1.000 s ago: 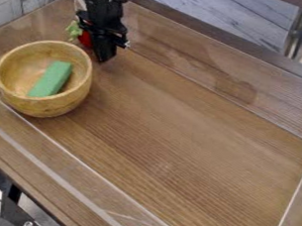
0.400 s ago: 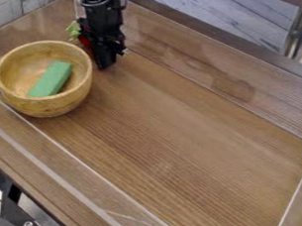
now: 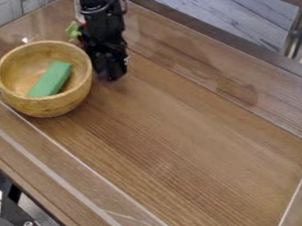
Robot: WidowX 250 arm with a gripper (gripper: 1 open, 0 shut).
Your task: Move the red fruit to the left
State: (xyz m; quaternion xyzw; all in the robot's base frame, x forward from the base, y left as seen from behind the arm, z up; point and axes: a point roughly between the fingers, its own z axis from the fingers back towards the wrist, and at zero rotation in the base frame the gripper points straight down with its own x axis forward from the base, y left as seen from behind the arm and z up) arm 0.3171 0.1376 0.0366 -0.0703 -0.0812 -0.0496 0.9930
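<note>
The red fruit (image 3: pixel 78 39) lies on the wooden table just behind the bowl, at the far left. Only a sliver of red and its green leafy end show past the arm. My black gripper (image 3: pixel 108 71) points down at the table just right of the fruit, next to the bowl's far right rim. Its fingers stand slightly apart with nothing between them. The fruit is beside the gripper body, not in the jaws.
A wooden bowl (image 3: pixel 10 88) holding a green block (image 3: pixel 51 78) sits at the left. A clear raised rim (image 3: pixel 57 157) edges the table's front. Grey boards and a metal leg (image 3: pixel 301 39) stand behind at the right.
The gripper has dropped lower and shifted slightly towards the front right, and its fingers have spread from shut. The red fruit and bowl have stayed put.
</note>
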